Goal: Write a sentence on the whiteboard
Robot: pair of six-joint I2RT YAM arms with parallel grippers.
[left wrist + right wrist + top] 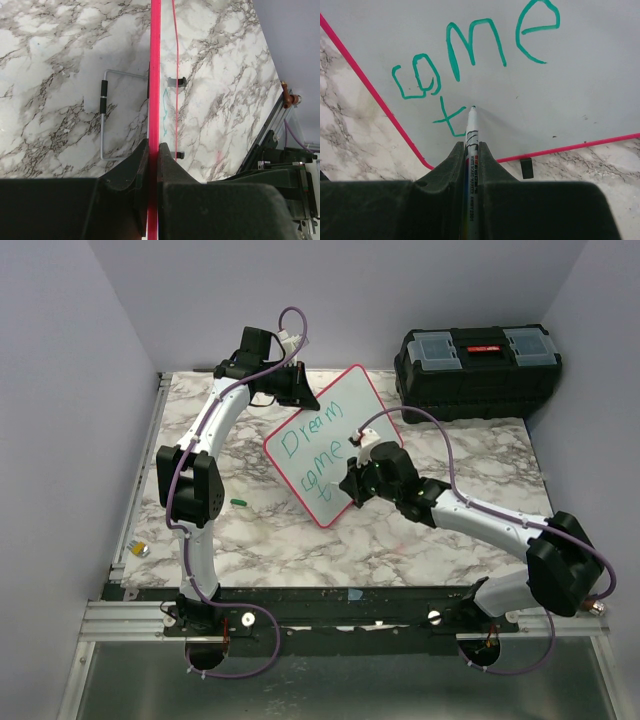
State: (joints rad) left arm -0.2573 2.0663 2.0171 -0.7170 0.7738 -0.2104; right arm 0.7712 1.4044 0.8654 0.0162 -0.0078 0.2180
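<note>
The left hand [154, 146] clamps the whiteboard [355, 400] rim, holding it steady for writing. The right hand [471, 148] grips the marker [471, 125], tip at the sentence's [452, 50] last "t".

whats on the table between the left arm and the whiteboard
A small green piece, probably a marker cap, lies on the table between the left arm and the whiteboard, touching neither. Only the top view shows it.

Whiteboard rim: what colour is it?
Bright pink-red; the whiteboard rim shows best in the right wrist view.
</note>
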